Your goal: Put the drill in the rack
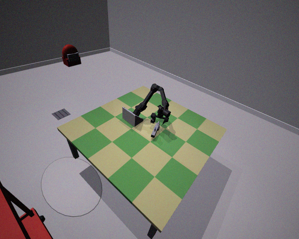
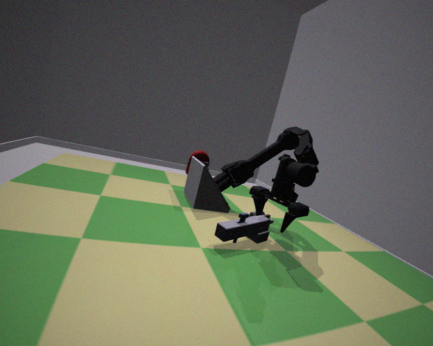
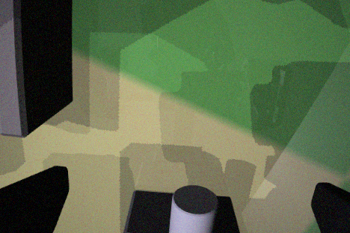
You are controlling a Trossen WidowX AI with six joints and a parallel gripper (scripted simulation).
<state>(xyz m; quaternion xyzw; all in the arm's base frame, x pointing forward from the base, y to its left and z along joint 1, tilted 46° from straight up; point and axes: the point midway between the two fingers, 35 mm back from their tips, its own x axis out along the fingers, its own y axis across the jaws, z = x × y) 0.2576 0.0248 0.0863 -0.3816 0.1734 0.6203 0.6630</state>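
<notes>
One drill (image 2: 242,227), one rack (image 2: 203,186), two fingers (image 2: 259,199) spread, empty

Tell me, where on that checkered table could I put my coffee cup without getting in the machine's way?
The near squares of the table, toward the front edge and left corner, carry nothing visible. It is crowded at the far middle, where the grey wedge-shaped rack, the drill and the open gripper stand close together under the arm.
</notes>
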